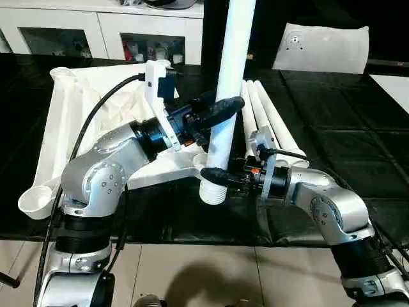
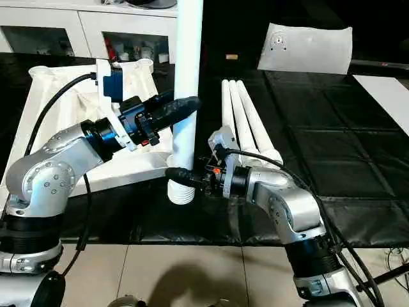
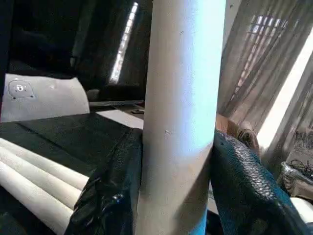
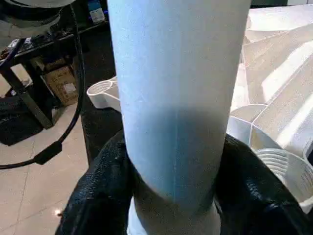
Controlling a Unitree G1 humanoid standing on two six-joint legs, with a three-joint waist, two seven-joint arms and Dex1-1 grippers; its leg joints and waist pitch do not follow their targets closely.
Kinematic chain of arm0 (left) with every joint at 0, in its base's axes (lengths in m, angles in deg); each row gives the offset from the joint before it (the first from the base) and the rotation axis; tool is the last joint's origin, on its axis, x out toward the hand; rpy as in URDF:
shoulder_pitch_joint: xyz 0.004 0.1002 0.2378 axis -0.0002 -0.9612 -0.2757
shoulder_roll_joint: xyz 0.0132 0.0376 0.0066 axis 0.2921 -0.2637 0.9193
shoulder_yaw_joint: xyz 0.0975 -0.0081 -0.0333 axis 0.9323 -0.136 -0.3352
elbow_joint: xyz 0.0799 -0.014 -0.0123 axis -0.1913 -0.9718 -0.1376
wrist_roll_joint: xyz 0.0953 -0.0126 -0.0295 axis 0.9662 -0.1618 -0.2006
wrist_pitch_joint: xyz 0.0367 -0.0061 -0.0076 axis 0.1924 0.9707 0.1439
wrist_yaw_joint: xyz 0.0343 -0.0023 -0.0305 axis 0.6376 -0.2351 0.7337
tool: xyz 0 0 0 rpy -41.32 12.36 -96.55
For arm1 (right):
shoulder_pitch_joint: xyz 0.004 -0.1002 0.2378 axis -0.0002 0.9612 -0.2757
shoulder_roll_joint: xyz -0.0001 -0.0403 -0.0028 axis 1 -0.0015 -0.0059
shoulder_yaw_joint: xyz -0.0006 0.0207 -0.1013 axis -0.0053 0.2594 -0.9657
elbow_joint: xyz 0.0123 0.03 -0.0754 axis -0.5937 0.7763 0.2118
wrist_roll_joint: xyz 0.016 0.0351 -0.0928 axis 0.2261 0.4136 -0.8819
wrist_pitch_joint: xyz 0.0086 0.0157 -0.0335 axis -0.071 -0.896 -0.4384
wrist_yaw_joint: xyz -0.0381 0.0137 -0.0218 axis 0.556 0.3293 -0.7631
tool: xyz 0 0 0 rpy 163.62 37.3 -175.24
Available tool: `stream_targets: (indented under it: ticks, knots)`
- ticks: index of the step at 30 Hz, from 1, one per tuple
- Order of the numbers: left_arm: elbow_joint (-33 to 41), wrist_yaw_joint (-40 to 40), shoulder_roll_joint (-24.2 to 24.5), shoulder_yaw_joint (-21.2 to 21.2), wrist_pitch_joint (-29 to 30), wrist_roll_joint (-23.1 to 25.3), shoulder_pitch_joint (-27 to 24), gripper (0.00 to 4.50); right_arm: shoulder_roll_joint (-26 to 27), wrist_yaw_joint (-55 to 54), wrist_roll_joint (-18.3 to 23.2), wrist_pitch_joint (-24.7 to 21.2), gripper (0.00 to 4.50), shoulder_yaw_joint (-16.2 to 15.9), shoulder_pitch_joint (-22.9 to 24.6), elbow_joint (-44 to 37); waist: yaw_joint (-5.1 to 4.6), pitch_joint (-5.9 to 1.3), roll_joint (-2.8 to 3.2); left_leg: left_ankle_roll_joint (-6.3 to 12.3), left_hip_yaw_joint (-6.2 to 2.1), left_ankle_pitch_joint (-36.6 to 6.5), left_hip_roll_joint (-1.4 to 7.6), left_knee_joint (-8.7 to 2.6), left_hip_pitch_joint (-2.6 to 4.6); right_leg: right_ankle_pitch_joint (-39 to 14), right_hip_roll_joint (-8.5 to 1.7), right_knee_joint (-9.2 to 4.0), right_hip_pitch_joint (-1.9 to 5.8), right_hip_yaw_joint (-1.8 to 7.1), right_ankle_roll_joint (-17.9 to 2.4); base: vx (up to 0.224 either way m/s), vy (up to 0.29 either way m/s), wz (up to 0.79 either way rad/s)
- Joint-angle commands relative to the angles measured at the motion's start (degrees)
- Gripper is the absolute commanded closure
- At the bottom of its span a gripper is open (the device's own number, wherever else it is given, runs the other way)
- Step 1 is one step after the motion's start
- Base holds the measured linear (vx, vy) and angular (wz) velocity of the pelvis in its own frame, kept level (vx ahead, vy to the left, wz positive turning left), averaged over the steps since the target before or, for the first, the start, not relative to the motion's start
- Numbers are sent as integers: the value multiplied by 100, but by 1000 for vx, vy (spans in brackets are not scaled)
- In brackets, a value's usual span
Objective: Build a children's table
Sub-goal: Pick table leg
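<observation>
A white tube leg (image 1: 231, 83) is held upright above the near edge of the black worktop (image 1: 332, 134), its ribbed lower end in the air, clear of a round corner socket (image 1: 211, 189) of the white tabletop (image 1: 77, 121). The tabletop lies upside down, ribbed side up, on the worktop's left half.

Both claws are clenched on this leg. The left claw (image 1: 220, 110) grips it partway up, from the left; the right claw (image 1: 214, 176) grips it low down, just above the ribbed end, from the right. The left wrist view shows a black finger (image 3: 249, 186) on each side of the tube, pressed against it. The right wrist view shows the same for its own fingers (image 4: 100, 196), plus an open socket rim (image 4: 286, 169) beside the tube & the tabletop's ribs behind, detail the head views miss.

Three more white legs (image 2: 246, 121) lie side by side on the worktop, just right of the upright one, running away from the robot.

The worktop's black cover looks glossy, w/ faint square seams. At the far right rests a flat white board (image 1: 323, 46), leaning up. Behind the tabletop is a white cabinet (image 1: 115, 29) w/ glass doors. The floor (image 1: 211, 275) below is pale tile. The left wrist view adds curtains (image 3: 274, 73) w/ bright light behind them.
</observation>
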Motion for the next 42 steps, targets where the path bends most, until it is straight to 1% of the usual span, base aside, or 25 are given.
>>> stream_targets:
  ticks: [1,6,11,12,15,17,18,19,20,21,22,28,30,33,34,35,36,37,38,39,40,41,42]
  knots:
    - [-16,-152,12,159,80,-87,109,273,-43,-33,-102,144,180,1,-122,-61,1,-423,10,40,-27,-465,179,-359,39,-498,-439,-462,342,279,-1084,0,0,0]
    - [9,-245,69,197,113,-105,145,273,-33,-17,-107,113,180,-9,-145,-35,3,-423,16,31,-27,-447,175,-359,30,-488,-448,-465,349,281,-1068,0,0,0]
    - [3,-338,112,237,91,-93,206,273,-87,155,-13,-125,180,-103,-147,-73,2,-421,22,37,-30,-466,182,-363,38,-462,-443,-461,341,280,-1096,0,0,0]
    - [8,-361,112,242,95,-108,221,273,-105,185,-5,-170,197,-127,-138,-67,6,-420,23,37,-28,-472,182,-362,41,-463,-444,-466,341,281,-1102,0,0,0]
    - [22,-395,119,256,102,-126,230,273,-109,211,-2,-191,207,-141,-123,-64,6,-420,16,28,-28,-478,179,-363,35,-463,-444,-462,349,281,-1114,0,0,0]
    - [73,-475,118,294,120,-167,228,273,-85,253,36,-214,228,-148,-104,-55,8,-416,15,28,-26,-502,180,-363,33,-518,-453,-471,346,284,-1098,0,0,0]
    - [77,-484,117,299,122,-171,229,273,-82,255,37,-215,228,-146,-105,-48,8,-417,16,21,-28,-494,182,-364,38,-523,-451,-468,345,283,-1096,0,0,0]
    - [85,-505,116,306,120,-177,225,273,-72,270,43,-237,242,-141,-104,-42,6,-417,9,22,-27,-490,181,-365,35,-526,-449,-470,345,283,-1093,0,0,0]
    - [87,-508,115,306,119,-178,224,273,-71,274,45,-242,242,-140,-104,-41,4,-414,15,15,-30,-502,182,-368,38,-544,-445,-468,343,280,-1089,0,0,0]
    - [85,-513,112,314,111,-174,226,273,-77,300,39,-256,254,-155,-103,-37,5,-416,19,11,-29,-501,182,-366,36,-545,-448,-469,342,282,-1086,0,0,0]
    - [78,-516,119,322,97,-162,229,273,-85,308,42,-264,254,-166,-101,-37,3,-419,11,14,-28,-492,183,-365,34,-522,-448,-468,344,281,-1086,0,0,0]
    - [23,-522,151,314,84,-131,264,273,-118,342,57,-283,259,-168,-69,-43,6,-419,10,18,-26,-471,181,-364,33,-519,-449,-469,346,282,-1080,0,0,0]
    - [60,-476,188,358,58,-38,263,273,-104,330,57,-275,259,-158,-54,-51,5,-418,4,22,-25,-465,178,-362,32,-508,-446,-468,346,284,-1079,0,0,0]
    - [192,-551,139,269,227,-337,240,273,-50,269,48,-204,259,-116,-20,-59,9,-417,32,16,-27,-465,177,-363,32,-499,-448,-465,343,282,-1091,0,0,0]
    - [234,-589,138,256,239,-395,229,238,-34,249,39,-176,259,-104,-11,-59,10,-419,29,9,-27,-470,176,-361,32,-500,-449,-466,345,282,-1094,0,0,0]
    - [268,-591,112,228,268,-470,219,238,-20,234,23,-138,259,-101,-3,-51,9,-421,30,3,-29,-471,179,-362,35,-495,-449,-463,343,282,-1101,0,0,0]
    - [334,-589,49,158,376,-673,198,238,8,182,2,-109,259,-92,15,-38,8,-422,65,-28,-29,-502,176,-358,33,-457,-452,-458,341,281,-1132,0,0,0]
    - [358,-584,18,121,439,-779,190,203,19,156,-3,-114,259,-88,23,-34,9,-421,56,-32,-31,-508,177,-363,38,-455,-445,-463,341,279,-1132,0,0,0]
    - [410,-548,-80,58,461,-931,161,203,86,77,41,-130,259,-35,58,-46,4,-420,68,-37,-31,-526,177,-364,39,-420,-437,-461,337,278,-1156,0,0,0]
    - [416,-542,-93,50,461,-950,157,203,97,65,48,-133,259,-26,62,-48,3,-420,63,-37,-33,-533,177,-365,36,-403,-440,-463,343,279,-1159,0,0,0]
    - [406,-419,-205,-22,438,-1016,151,203,155,-43,48,-138,259,3,96,-75,12,-420,91,-43,-40,-540,179,-367,38,-391,-445,-460,345,278,-1166,0,0,0]
    - [362,-261,-359,-125,404,-1103,148,203,256,-223,4,-46,259,53,135,-86,9,-422,64,-45,-34,-604,179,-367,43,-419,-447,-469,347,280,-1177,0,0,0]
    - [327,-151,-461,-192,381,-1149,145,203,330,-360,15,-76,259,110,144,-75,9,-422,64,-45,-34,-604,179,-367,43,-419,-447,-469,347,280,-1177,0,0,0]
